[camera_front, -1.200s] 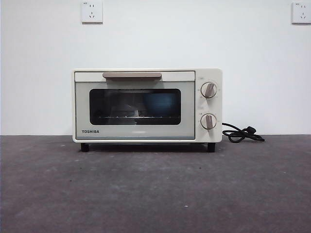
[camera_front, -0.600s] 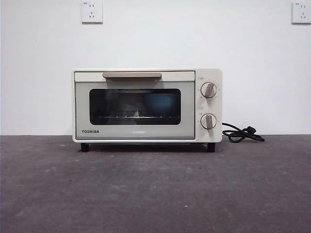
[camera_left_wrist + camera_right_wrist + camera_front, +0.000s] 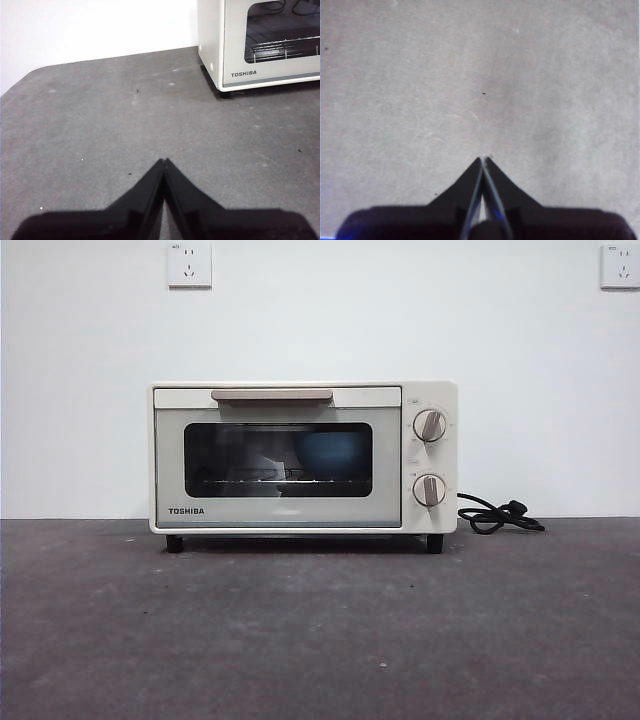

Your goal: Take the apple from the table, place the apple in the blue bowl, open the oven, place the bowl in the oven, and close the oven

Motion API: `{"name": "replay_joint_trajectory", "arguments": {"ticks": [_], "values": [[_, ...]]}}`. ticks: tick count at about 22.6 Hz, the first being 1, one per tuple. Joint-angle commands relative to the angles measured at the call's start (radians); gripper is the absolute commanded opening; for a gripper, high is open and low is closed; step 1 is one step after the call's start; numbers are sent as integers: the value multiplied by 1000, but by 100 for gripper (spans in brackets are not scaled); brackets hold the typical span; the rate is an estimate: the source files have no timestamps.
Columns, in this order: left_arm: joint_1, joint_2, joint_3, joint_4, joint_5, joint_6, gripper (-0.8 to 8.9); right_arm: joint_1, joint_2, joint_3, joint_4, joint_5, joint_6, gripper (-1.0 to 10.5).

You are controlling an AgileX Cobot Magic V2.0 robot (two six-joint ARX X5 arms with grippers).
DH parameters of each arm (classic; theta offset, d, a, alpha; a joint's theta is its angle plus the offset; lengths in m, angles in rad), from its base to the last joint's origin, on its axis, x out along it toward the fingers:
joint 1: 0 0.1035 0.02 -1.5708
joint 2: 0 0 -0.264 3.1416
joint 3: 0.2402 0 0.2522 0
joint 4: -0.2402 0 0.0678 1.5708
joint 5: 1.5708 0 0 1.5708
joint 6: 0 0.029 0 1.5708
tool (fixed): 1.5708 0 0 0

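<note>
- Two grippers are in sight, each only in its own wrist view, and both have their jaws pressed together at the tips with nothing between them: the left gripper (image 3: 164,161) and the right gripper (image 3: 483,159).
- Ahead of the left gripper and off to one side stands the oven (image 3: 260,42), well apart from the jaw tips, with bare table (image 3: 100,125) between them.
- Under the right gripper I see only grey table (image 3: 480,75); no oven comes into that view, so I judge the left arm the nearer of the two.
- From the front, the oven (image 3: 303,458) has its door shut, the bar handle (image 3: 271,395) lying level along the door's top edge.
- Through the dark glass a blue bowl (image 3: 332,453) shows on the rack, toward the knob side. The apple I cannot make out; it may sit inside the bowl, but the glass hides that.
- Only the front view shows the bowl; the left wrist view catches just the rack and the brand name at the near corner.
- No arm appears in the front view, so both hang back from the oven.
- Judging by this, every step looks done and nothing remains to reach for.
</note>
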Motion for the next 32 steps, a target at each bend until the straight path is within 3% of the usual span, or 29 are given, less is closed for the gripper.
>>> {"name": "replay_joint_trajectory", "arguments": {"ticks": [1, 4, 6, 8, 9, 11, 13, 16, 20, 29, 32], "values": [[3, -1, -10, 6, 0, -8, -4, -17, -25, -8, 8, 42, -27, 1], [3, 0, -10, 6, 1, -8, -4, -89, -62, -28, 76, 44, -140, 1], [3, 2, -10, 6, 0, -8, -4, -173, -142, -123, 318, -76, -130, 1], [3, 5, -10, 6, 0, -8, -4, -269, -272, -330, 677, -274, -140, 1], [3, 5, -10, 6, 0, -8, -4, -304, -336, -447, 837, -329, -156, 1], [3, 5, -10, 6, 0, -8, -4, -365, -457, -671, 1096, -362, -165, 1], [3, 5, -10, 6, 0, -8, -4, -415, -573, -853, 1227, -361, -153, 1], [3, 5, -10, 6, 0, -8, -4, -463, -727, -1045, 1256, -351, -154, 1], [3, 5, -10, 6, 0, -8, -4, -481, -817, -1159, 1262, -356, -152, 1], [3, 5, -10, 6, 0, -8, -4, -525, -943, -1283, 1262, -382, -132, 1], [3, 5, -10, 6, 0, -8, -4, -525, -976, -1287, 1188, -381, -120, 1]]}}
